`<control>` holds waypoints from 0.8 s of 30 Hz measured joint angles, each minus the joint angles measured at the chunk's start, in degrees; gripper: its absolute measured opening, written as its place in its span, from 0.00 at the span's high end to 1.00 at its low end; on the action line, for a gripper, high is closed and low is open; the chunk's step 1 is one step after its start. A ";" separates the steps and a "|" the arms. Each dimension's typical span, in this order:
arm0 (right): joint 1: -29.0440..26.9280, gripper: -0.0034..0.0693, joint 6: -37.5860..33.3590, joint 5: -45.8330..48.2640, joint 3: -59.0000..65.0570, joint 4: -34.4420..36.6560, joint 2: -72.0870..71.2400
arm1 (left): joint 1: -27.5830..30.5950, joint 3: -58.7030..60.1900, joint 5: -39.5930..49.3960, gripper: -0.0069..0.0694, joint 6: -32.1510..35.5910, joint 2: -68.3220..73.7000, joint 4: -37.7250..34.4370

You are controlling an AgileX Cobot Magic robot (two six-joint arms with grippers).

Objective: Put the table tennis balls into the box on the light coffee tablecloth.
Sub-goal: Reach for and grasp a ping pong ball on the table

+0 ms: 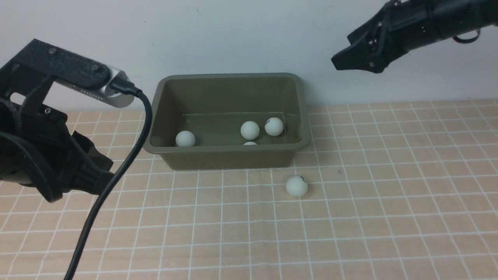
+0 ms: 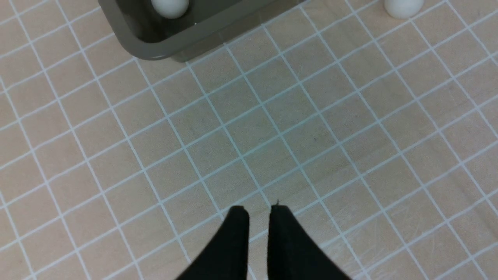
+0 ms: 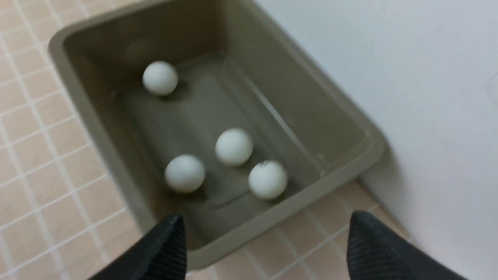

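Observation:
The olive-green box [image 1: 229, 157] stands on the light coffee tablecloth [image 1: 350, 233] near the back wall. Several white table tennis balls lie inside it, among them one [image 1: 185, 138] at its left end and two [image 1: 249, 130] [image 1: 274, 126] towards its right end. The right wrist view shows them on the box floor [image 3: 234, 147]. One more ball [image 1: 297, 186] rests on the cloth just in front of the box's right end. My right gripper [image 1: 338, 64] [image 3: 266, 219] hangs high beyond the box's right end, open and empty. My left gripper [image 1: 99, 171] [image 2: 258, 210] is shut, empty, left of the box.
A pale wall rises directly behind the box [image 3: 350, 155]. My left arm's black cable [image 1: 116, 175] hangs down over the left part of the cloth. In the left wrist view the box corner [image 2: 155, 42] and the loose ball [image 2: 402, 6] sit at the far edge.

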 joint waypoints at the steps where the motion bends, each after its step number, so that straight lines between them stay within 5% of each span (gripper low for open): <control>1: 0.00 0.26 1.75 0.78 0.26 -1.08 -0.42 | 0.00 0.00 0.00 0.88 0.00 0.00 0.00; 13: 1.51 0.26 8.23 -1.09 19.71 -0.14 -5.61 | 0.00 0.00 0.00 0.88 0.00 0.00 0.00; 18: 5.96 0.26 7.43 -11.59 29.24 2.42 -8.23 | 0.00 0.00 0.00 0.88 0.00 0.00 -0.26; 24: 16.88 0.26 9.14 -35.40 38.99 4.62 -8.43 | 0.00 0.00 0.00 0.88 0.00 0.00 -2.09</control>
